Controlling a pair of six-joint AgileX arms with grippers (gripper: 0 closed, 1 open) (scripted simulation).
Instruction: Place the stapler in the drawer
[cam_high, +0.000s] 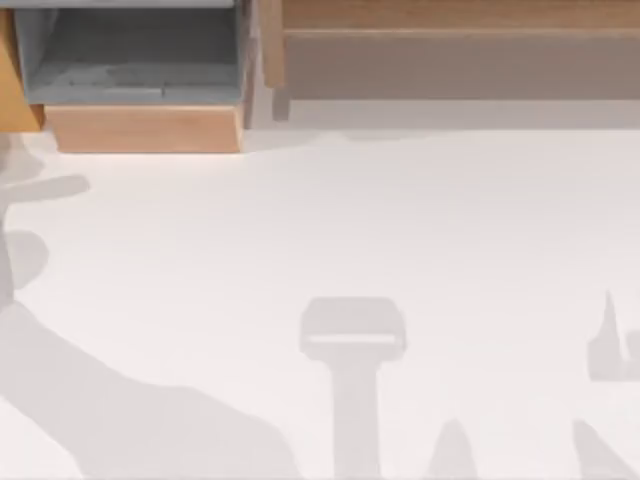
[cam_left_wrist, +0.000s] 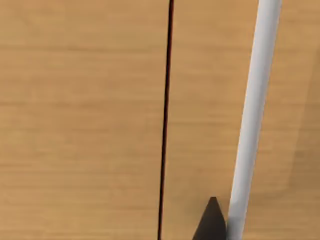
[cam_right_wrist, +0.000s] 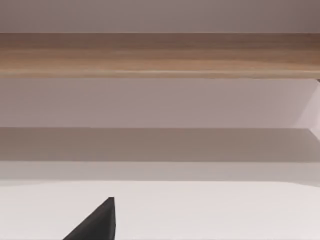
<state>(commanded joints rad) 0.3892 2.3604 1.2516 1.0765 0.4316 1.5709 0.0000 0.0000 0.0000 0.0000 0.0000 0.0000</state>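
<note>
The move to come turns on a direction I cannot fix: where the stapler lies relative to either gripper, and how its long axis runs, cannot be told from these views. What can be placed is the goal. The drawer (cam_high: 140, 128) stands pulled open at the far left of the white table (cam_high: 420, 220), its light tan front toward the near side and its grey floor facing up — the part of that floor in sight is bare, so I judge the placing not yet done.

The left gripper (cam_left_wrist: 212, 222) shows as a dark tip close against a tan wooden panel (cam_left_wrist: 80, 120). A thin dark seam (cam_left_wrist: 165, 120) runs along the panel, and a pale bar (cam_left_wrist: 252, 115) passes just beside the tip — perhaps a handle. Whether this gripper is open, closed or holding anything, I cannot tell.

The right gripper (cam_right_wrist: 97, 222) also shows as a dark tip, above the white surface and facing the long brown wooden ledge (cam_right_wrist: 160, 55), well apart from it. Its state too cannot be told.

Judged by the wood so near its camera, the left arm is likely the nearer to the drawer.
</note>
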